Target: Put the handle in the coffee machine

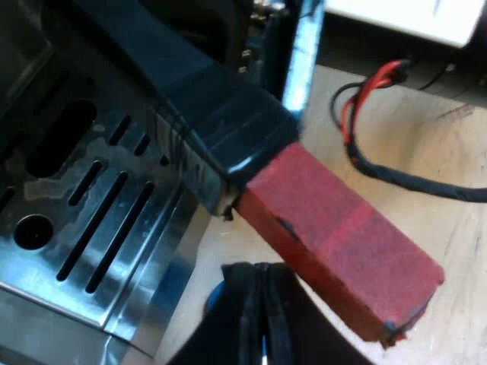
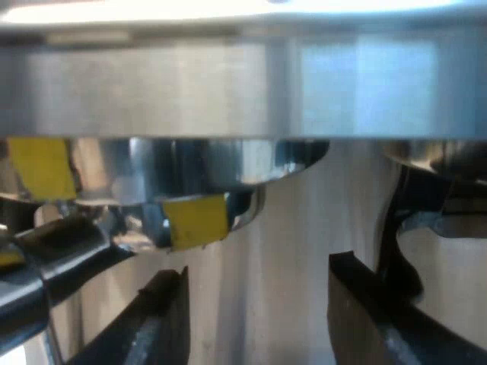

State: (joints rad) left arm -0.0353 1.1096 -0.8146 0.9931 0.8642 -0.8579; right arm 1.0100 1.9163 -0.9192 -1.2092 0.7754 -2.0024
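The holder's dark handle (image 1: pixel 205 106) reaches out over the espresso machine's slotted metal drip tray (image 1: pixel 91 220), and its red end (image 1: pixel 342 243) sticks out past the tray's edge. My left gripper (image 1: pixel 262 304) is shut, its fingertips pressed together just beneath the red end with nothing between them. Whether they touch the handle I cannot tell. Seen by the right wrist, the holder's metal head (image 2: pixel 190 175) sits up under the machine's steel front (image 2: pixel 228 91), with yellow tape marks (image 2: pixel 196 220) on it and the dark handle (image 2: pixel 53 262) beside it. My right gripper (image 2: pixel 259 308) stands open below the head, holding nothing.
A wooden tabletop (image 1: pixel 426 175) lies beside the machine. A small blue object (image 1: pixel 215 295) peeks out by the left fingers. A second metal part (image 2: pixel 441 156) hangs from the machine near the right gripper's far finger.
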